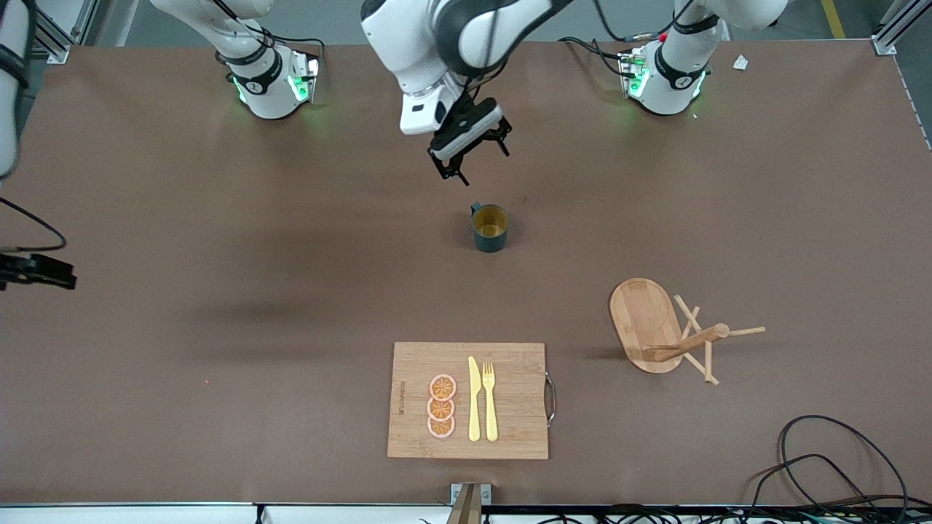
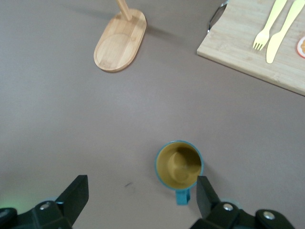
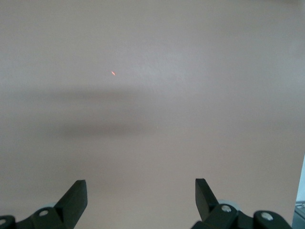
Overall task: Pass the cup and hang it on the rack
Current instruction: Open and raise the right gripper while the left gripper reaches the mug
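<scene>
Just above the cup (image 1: 490, 227), your left gripper (image 1: 472, 154) hangs with fingers (image 2: 76, 194) spread wide, holding nothing. The cup stands upright on the table (image 1: 218, 291), well apart from the rack (image 1: 666, 327), which lies nearer the camera than it. It looks light, rigid and slick: pinch its wall, leaving the handle free. Your right gripper (image 3: 138, 198) waits open at the table's edge, far from the cup.

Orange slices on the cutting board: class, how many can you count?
3. The orange slices sit in a short column on the cutting board, beside the knife: one farthest from the camera, one in the middle, one nearest. They overlap slightly.
</scene>
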